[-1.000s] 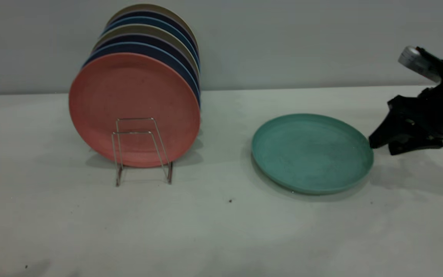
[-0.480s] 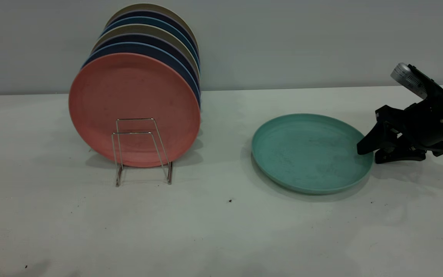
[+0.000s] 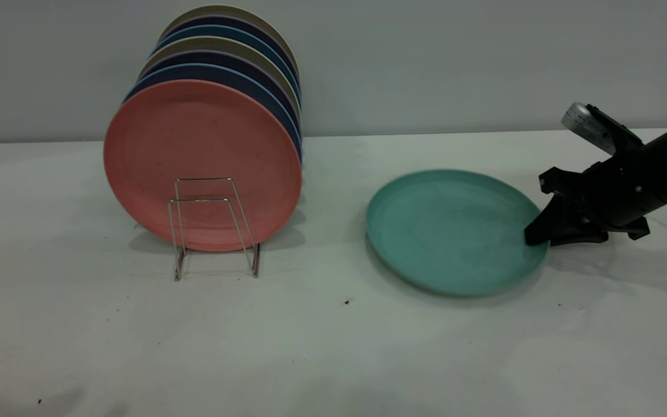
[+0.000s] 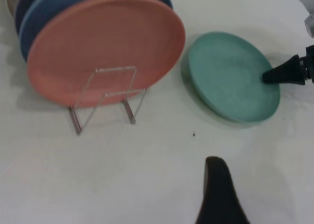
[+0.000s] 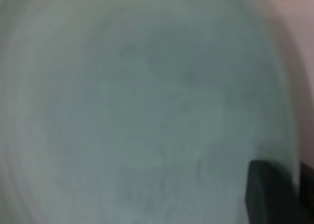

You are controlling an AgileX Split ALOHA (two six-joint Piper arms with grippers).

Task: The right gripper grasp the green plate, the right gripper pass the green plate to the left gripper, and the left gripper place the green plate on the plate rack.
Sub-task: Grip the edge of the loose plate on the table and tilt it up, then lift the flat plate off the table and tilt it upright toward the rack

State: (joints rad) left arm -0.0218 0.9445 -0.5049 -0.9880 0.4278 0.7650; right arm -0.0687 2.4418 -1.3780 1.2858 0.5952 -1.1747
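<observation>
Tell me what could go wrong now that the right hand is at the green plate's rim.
1. The right hand meets the round teal-green matte plate only at its near rim; a shallow pinch might slip on lifting.
2. Pushing could slide the plate toward the thin silver wire plate rack, where the upright salmon-pink plate stands.
3. The left hand is far from the plate, so the handover needs a long carry.

The right pincer (image 3: 533, 234) sits low at the right side of the tabletop, its black arm sloping down from the right edge and a silver-grey module on top of its wrist. Its tapered tips point left and are pinched together on the near-right rim of the green plate (image 3: 452, 231). The left pincer (image 4: 219, 192) shows only as one dark finger in its wrist view, held above the tabletop.
</observation>
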